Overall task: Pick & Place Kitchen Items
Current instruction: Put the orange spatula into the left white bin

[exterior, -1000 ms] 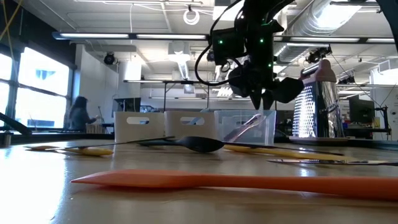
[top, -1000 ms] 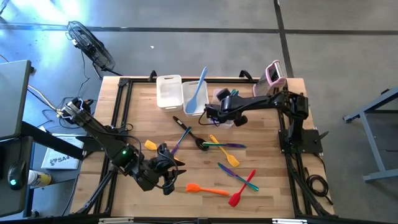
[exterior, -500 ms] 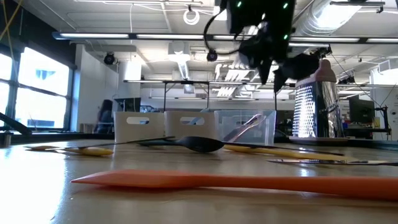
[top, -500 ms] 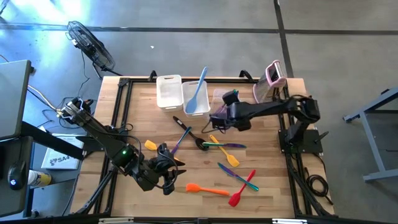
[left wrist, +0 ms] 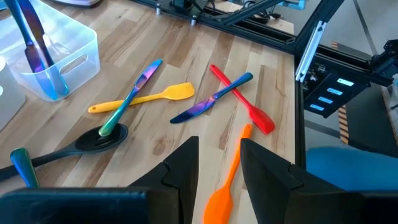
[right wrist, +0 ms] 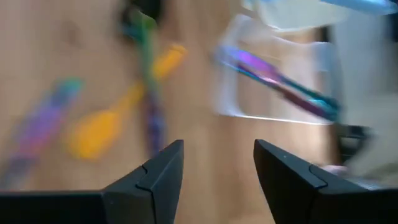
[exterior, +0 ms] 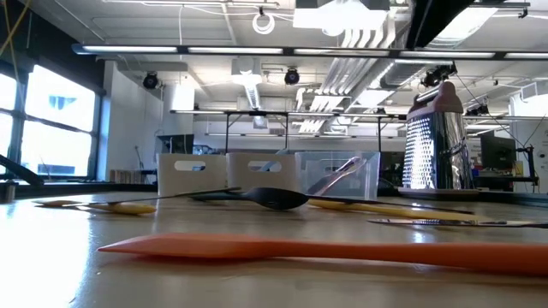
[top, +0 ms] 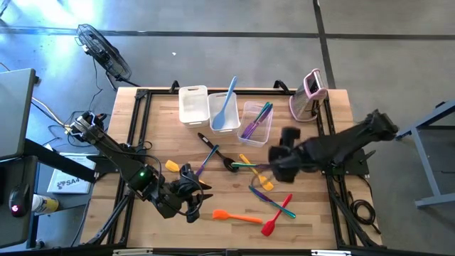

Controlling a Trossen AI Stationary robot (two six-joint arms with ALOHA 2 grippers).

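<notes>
Wooden table (top: 160, 142) carries our scattered utensils (top: 256, 168); grey concrete floor (top: 234, 50) surrounds it. Our right hand (right wrist: 214, 165) hovers with fingers apart; left hand (left wrist: 217, 168) likewise, empty.

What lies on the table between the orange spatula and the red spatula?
Nothing lies there. The high view shows bare wood between the orange spatula's handle end and the red spatula's head; the left wrist view agrees.

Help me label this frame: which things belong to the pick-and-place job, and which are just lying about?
Job:
- orange spatula
- red spatula
- yellow spatula
- black spoon
- light blue spatula, standing in the middle tub
- purple-teal utensils in the right tub

Lying about:
- empty left tub
- grater
- fan
</notes>
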